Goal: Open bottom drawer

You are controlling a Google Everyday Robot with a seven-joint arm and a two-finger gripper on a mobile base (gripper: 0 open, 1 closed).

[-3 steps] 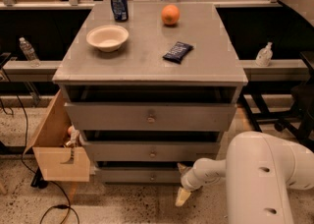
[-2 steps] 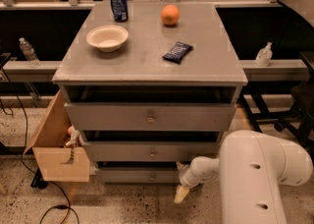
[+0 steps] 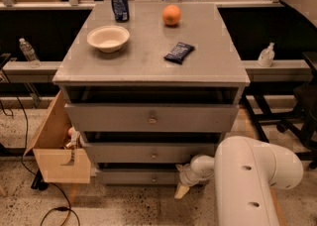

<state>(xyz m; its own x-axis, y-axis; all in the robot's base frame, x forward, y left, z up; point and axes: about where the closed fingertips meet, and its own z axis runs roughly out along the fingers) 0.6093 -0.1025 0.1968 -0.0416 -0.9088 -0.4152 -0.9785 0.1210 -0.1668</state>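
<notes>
The gripper (image 3: 181, 190) is hovering low, just before the right end of the bottom drawer (image 3: 133, 176), its grip spread wide, though whether it is starting to close is impossible to tell.

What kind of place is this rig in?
Likely a lab or office test bay: drawer cabinet on a speckled floor, cardboard box beside it, chair at right. Gripper is low by the bottom drawer.

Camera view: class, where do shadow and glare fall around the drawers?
Camera view: dark shadow fills the gap above the top drawer; the bottom drawer lies dimmest, with the gripper low at its right end, well lit; a soft sheen marks the cabinet top.
</notes>
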